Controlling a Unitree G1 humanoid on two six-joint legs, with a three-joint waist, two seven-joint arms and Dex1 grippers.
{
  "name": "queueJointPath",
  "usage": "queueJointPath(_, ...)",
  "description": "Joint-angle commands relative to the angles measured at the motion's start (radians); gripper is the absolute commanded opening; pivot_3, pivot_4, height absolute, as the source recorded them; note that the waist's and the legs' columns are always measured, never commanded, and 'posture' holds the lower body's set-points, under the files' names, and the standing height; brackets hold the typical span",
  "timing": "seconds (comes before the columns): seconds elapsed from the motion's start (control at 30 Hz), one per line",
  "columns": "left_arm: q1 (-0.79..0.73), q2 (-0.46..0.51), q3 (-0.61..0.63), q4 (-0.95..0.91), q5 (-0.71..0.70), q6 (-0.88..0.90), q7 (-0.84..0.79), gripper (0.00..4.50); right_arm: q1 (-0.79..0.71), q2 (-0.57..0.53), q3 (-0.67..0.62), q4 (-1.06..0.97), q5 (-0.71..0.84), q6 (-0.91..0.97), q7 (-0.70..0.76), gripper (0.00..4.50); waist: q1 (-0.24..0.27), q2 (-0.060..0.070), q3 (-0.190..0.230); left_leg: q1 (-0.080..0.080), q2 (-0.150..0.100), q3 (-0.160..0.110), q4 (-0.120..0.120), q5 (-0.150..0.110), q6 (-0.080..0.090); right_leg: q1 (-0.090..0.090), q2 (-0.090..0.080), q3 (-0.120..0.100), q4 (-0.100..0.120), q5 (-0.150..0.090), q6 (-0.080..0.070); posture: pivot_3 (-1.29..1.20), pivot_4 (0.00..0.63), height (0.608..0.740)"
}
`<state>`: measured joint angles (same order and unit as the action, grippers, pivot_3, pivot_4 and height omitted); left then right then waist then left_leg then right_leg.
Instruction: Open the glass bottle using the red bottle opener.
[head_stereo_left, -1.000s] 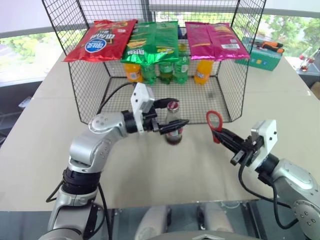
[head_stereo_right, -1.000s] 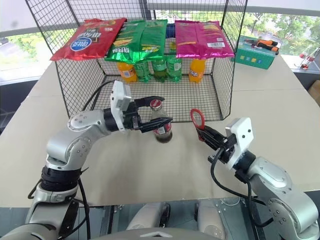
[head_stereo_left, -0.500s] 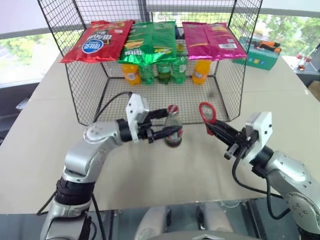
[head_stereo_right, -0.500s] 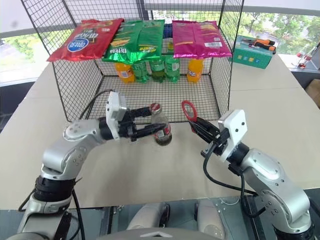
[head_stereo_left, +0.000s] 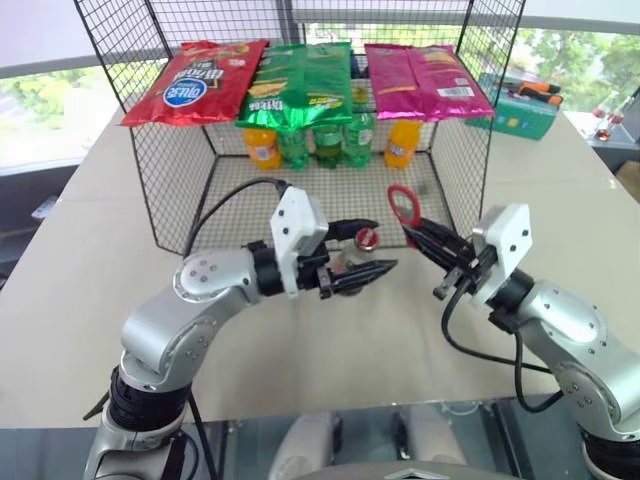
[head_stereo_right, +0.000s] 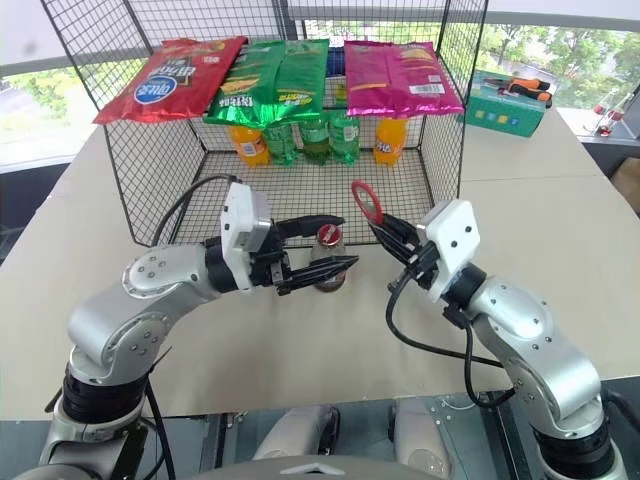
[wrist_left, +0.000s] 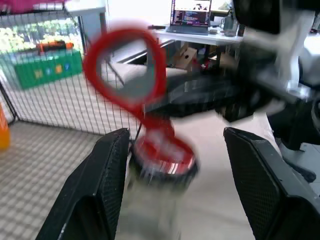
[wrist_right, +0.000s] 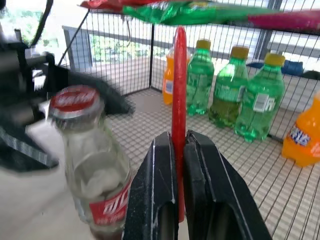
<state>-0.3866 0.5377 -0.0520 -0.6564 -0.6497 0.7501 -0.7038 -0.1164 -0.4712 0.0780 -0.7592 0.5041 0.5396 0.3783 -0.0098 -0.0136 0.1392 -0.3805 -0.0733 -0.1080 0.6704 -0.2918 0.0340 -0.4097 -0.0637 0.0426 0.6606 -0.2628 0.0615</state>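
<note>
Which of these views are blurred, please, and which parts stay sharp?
Left wrist view: the red bottle opener and the glass bottle cap are smeared, while the left gripper's fingers stay crisp. Right wrist view: the bottle's cap and the dark shapes beside it are soft, the green soda bottles sharper. Left eye view: sharp throughout, evenly daylit.

Right end effector (head_stereo_right: 385, 229) carried red bottle opener (head_stereo_right: 366, 204) closer to glass bottle (head_stereo_right: 328, 258), now lifted.
</note>
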Motion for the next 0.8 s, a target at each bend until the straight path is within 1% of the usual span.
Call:
queueJointPath(0.03,-0.045,-0.018,-0.033,-0.02,0.011,0.025,0.059,3.04,0.015,0.014,0.01,-0.008,-0.033,-0.054,0.016,0.0,0.0,0.0,0.0,0.0,0.0,0.0,0.0,0.0,0.0,0.0,0.0,0.0,0.0,0.0,0.0,0.0,0.15,0.74)
queueJointPath(0.23,-0.104,-0.037,-0.072,0.037,0.043,0.028,0.088,3.04,0.033,0.025,0.011,-0.011,-0.046,-0.069,0.021,0.0,0.0,0.0,0.0,0.0,0.0,0.0,0.0,0.0,0.0,0.0,0.0,0.0,0.0,0.0,0.0,0.0,0.15,0.74)
queueJointPath(0.53,-0.152,-0.063,-0.06,0.128,0.066,0.017,0.104,3.04,0.022,0.039,0.012,-0.026,-0.046,-0.046,0.014,0.0,0.0,0.0,0.0,0.0,0.0,0.0,0.0,0.0,0.0,0.0,0.0,0.0,0.0,0.0,0.0,0.0,0.15,0.74)
queueJointPath(0.7,-0.141,-0.053,-0.044,0.167,0.079,-0.015,0.091,3.04,0.02,0.042,0.005,-0.03,-0.044,-0.036,0.016,0.0,0.0,0.0,0.0,0.0,0.0,0.0,0.0,0.0,0.0,0.0,0.0,0.0,0.0,0.0,0.0,0.0,0.15,0.74)
queueJointPath(0.8,-0.117,-0.057,-0.01,0.174,0.072,-0.046,0.083,3.04,0.022,0.042,0.0,-0.032,-0.042,-0.033,0.018,0.0,0.0,0.0,0.0,0.0,0.0,0.0,0.0,0.0,0.0,0.0,0.001,0.0,0.0,0.0,0.0,0.0,0.15,0.74)
